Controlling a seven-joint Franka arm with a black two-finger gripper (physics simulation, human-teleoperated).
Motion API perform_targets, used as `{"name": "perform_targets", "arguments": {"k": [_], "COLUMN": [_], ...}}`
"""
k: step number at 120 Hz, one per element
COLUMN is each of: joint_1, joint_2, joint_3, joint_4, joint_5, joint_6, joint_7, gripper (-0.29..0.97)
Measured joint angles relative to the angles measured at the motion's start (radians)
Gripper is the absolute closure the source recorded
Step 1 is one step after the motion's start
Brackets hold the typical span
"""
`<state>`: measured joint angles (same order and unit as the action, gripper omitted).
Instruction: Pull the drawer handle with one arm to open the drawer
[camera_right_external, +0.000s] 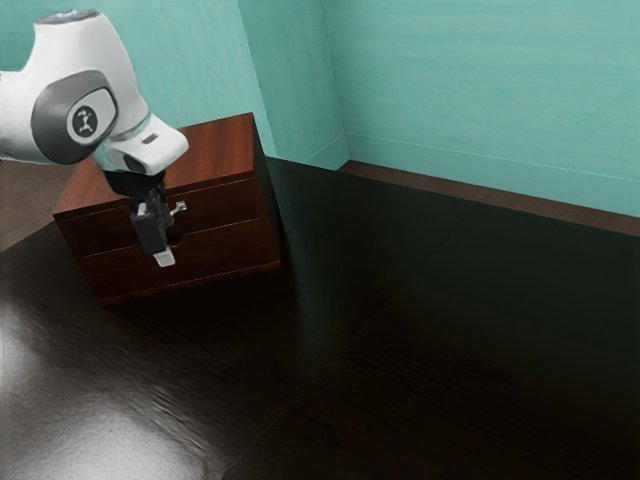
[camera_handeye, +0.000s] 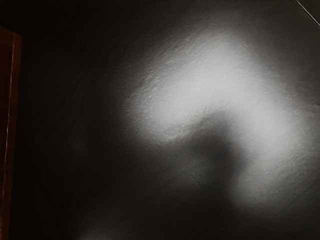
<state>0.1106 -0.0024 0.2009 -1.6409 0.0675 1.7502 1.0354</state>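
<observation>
Across the exterior view, dark glossy surface (camera_right_external: 420, 360), backed by teal walls (camera_right_external: 480, 80). At that view's left, standing on the surface, brown wooden cabinet (camera_right_external: 215, 150) with two drawer fronts, one above the other, both seemingly flush. From the upper left, white arm (camera_right_external: 70, 100), reaching down before the cabinet. Black end effector (camera_right_external: 162, 256) hanging in front of the upper drawer (camera_right_external: 220, 205), pointing downward; apart or together, cannot tell. Small silver handle (camera_right_external: 178, 208) just beside it, contact unclear.
</observation>
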Motion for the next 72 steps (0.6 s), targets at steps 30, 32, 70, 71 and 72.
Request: {"name": "perform_targets", "arguments": {"k": [30, 32, 70, 71, 72], "joint_1": [0.053, 0.058, 0.091, 0.091, 0.091], "joint_2": [0.062, 0.064, 0.108, 0.110, 0.111], "joint_3": [-0.008, -0.008, -0.004, -0.004, -0.003], "joint_4": [0.008, 0.009, 0.072, 0.073, 0.074], "joint_5": [-0.001, -0.001, -0.012, -0.012, -0.012], "joint_6": [0.098, 0.101, 0.109, 0.108, 0.108], "joint_7": [0.128, 0.135, 0.229, 0.231, 0.232], "gripper": [0.00, 0.00, 0.00, 0.00, 0.00]}}
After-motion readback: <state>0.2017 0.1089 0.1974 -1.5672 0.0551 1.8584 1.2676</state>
